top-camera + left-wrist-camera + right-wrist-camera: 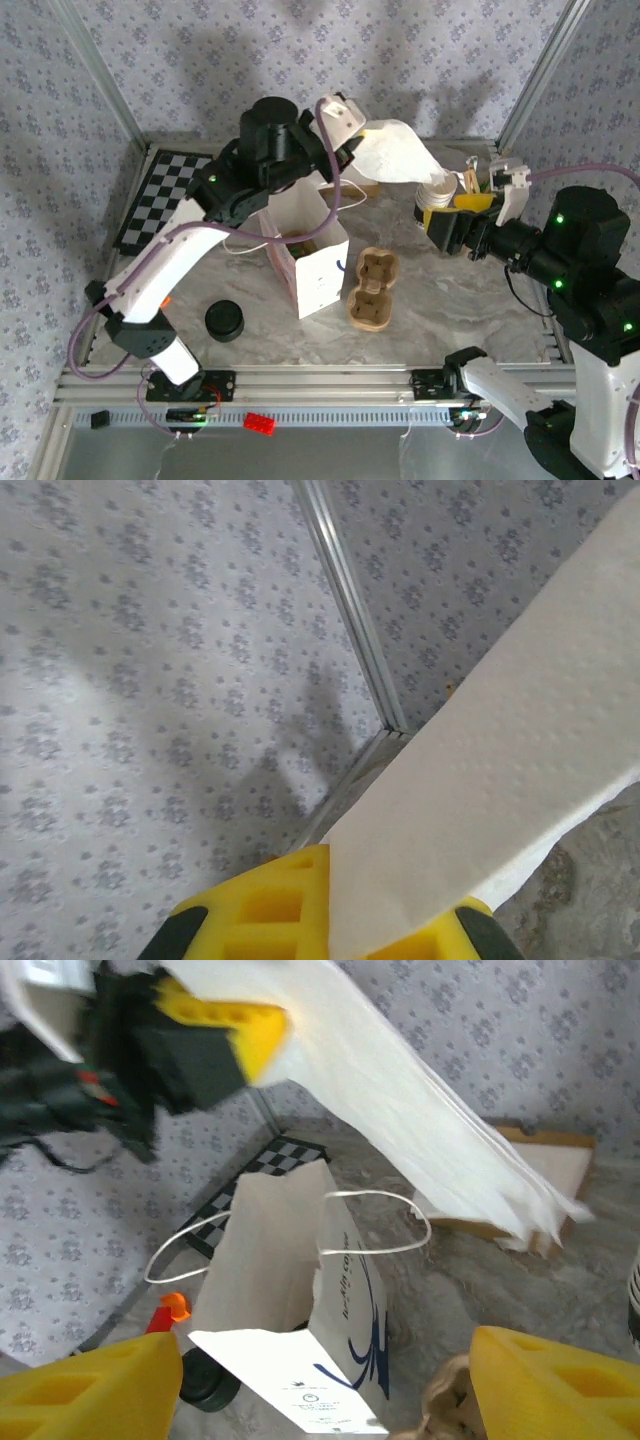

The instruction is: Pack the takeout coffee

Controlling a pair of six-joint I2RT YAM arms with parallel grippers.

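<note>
My left gripper [325, 920] is clamped tight on a white paper napkin [400, 155]. The napkin hangs limp from the yellow pads at the upper middle of the overhead frame, above and behind the paper bag [310, 262]. My right gripper [320, 1395] has its fingers spread wide with nothing between them. It looks across at the bag from the right of the overhead frame, near the stack of lidless cups [436, 195].

Where the takeout coffee sits I cannot tell. The bag stands upright and open at centre frame, and from above something dark shows in its mouth, too small for me to name. The loose black lid sits at lower left, and the cardboard cup carrier [372, 290] lies just right of the bag.

I judge the takeout coffee to be light, with thin paper walls that would dent under a hard squeeze. If filled it would be top-heavy and liable to slosh, and its press-on lid could pop if pinched. I would take it around the wall at mid-height, below the lid rim, close gently, and keep it upright throughout. The napkin is soft and floppy, so a pinch at one edge suffices, though it will drape over whatever it is lowered onto
</note>
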